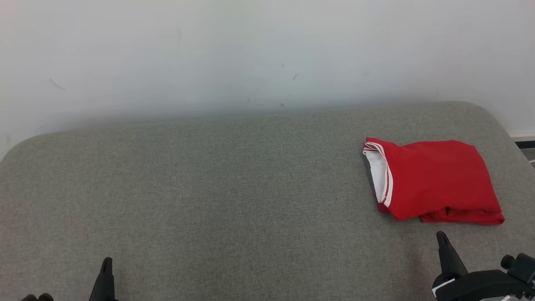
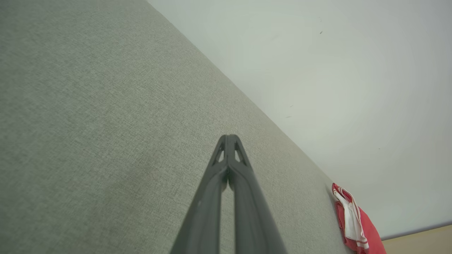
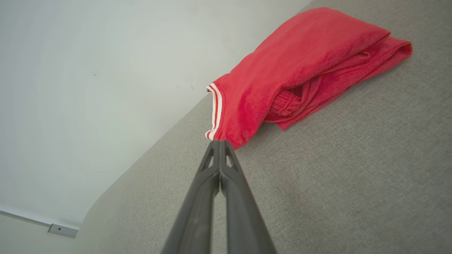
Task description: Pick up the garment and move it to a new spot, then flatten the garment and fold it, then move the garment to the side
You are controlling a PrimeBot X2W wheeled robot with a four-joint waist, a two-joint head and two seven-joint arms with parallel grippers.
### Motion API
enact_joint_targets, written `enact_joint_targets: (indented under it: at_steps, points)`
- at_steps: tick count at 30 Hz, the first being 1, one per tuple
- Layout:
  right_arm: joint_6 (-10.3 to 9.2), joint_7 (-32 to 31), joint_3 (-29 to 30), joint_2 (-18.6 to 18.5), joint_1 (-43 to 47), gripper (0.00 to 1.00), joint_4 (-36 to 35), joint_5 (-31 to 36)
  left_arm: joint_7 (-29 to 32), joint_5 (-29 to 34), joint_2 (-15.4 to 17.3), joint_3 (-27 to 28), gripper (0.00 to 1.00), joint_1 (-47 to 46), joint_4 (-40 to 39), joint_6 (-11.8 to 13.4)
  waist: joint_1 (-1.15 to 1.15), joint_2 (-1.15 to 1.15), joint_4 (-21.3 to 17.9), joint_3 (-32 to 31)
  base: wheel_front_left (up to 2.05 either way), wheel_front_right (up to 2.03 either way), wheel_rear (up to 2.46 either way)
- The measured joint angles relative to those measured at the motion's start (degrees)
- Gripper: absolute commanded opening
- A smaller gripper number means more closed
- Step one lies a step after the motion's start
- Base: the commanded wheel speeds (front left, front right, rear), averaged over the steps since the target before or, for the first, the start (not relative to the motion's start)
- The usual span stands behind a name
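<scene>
left pincer (image 1: pixel 107 261) and right pincer (image 1: pixel 441 235): fingers pressed together, holding nothing.
folded red garment (image 1: pixel 439 179) lies on the right side of the grey table (image 1: pixel 234 188), near the right pincer tip but not touching it.

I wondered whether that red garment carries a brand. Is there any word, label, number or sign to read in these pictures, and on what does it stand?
None: no text can be read in any view.
Red garment: plain red cloth with red and white striped trim and a white inside; no print or tag shows.
Grey cushion: bare woven fabric, no label.
Wall: a few small dark marks, not letters.
</scene>
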State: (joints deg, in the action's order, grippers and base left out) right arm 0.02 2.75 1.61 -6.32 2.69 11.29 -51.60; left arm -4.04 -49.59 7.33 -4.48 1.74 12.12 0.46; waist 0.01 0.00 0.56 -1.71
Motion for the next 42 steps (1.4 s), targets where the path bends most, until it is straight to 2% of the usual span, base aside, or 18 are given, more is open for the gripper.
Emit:
enact_joint_targets:
  at_steps: [42]
  points:
    - [5.52,-7.38,4.75,2.88,-5.76,0.00,4.74,-31.67,8.45,-33.30,-3.86,7.66,0.00,-4.74,3.81,-6.08,-0.01,0.00,-0.45,1.45,0.00,0.00,0.00]
